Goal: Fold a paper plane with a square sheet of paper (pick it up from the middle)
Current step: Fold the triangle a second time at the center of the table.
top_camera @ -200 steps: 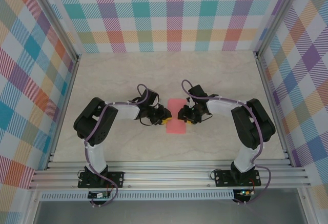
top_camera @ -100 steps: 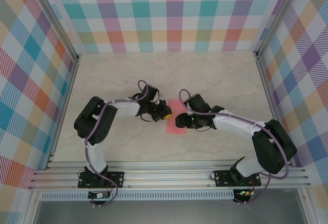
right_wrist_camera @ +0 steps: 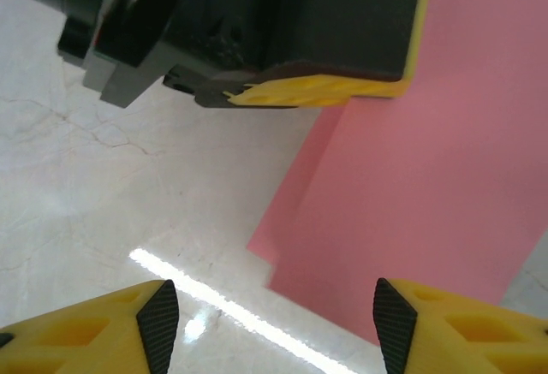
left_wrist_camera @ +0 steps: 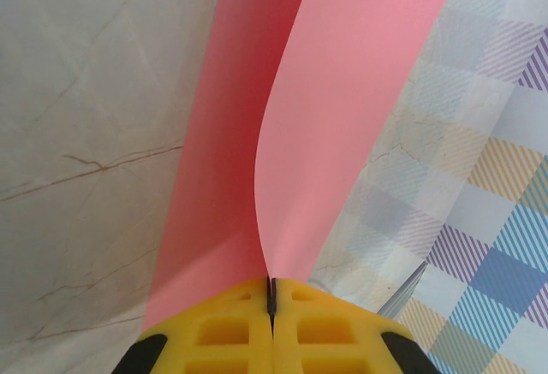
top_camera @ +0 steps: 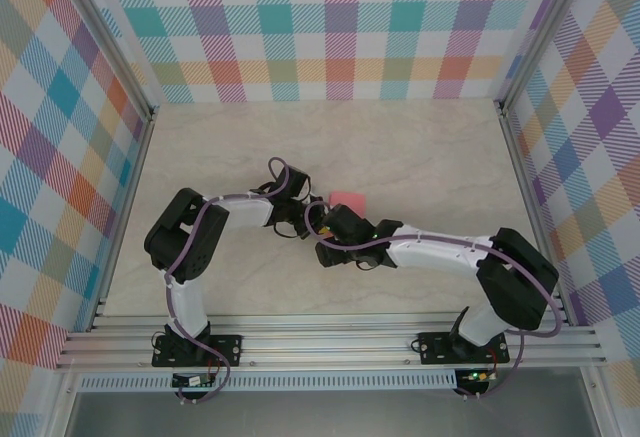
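Pinching one edge of the square sheet of paper [left_wrist_camera: 342, 134], the left pincer [left_wrist_camera: 271, 293] is clamped fully closed, and the pink sheet curves up and away from its seam in two layers. The sheet sits near the middle of the tabletop [top_camera: 420, 157], raised at the held side. The right pincer [right_wrist_camera: 274, 323] hovers low just beside the left one, its jaws well apart and holding nothing, with the sheet's corner ahead of them.
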Robot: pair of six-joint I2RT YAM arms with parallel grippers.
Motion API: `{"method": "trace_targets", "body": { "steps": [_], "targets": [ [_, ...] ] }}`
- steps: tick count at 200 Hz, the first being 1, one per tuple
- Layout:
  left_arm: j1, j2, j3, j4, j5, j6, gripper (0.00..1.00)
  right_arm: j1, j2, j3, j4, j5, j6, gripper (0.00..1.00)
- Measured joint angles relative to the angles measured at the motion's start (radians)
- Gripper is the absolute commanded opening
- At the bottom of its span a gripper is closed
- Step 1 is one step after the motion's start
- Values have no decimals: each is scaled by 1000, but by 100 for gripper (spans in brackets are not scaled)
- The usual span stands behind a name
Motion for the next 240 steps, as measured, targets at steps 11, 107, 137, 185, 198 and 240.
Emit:
{"method": "trace_targets", "body": {
  "steps": [11,107,137,185,198,240],
  "targets": [
    [0,0,0,0,0,0,5,0,7,7,-7,21,-1,56],
    [0,0,0,0,1,0,6,0,13,21,-39,97,-18,21],
    [0,0,0,-3,1,2,14,0,11,21,-43,105,-17,13],
    [0,-43,19,-125,-54,59,49,-16,2,18,-43,86,-18,8],
    [0,-86,18,-169,-94,69,58,-44,-11,2,-26,47,-14,8],
    [-6,-233,-22,-215,-196,79,44,-201,-60,-79,50,-143,10,8]
  ]
}}
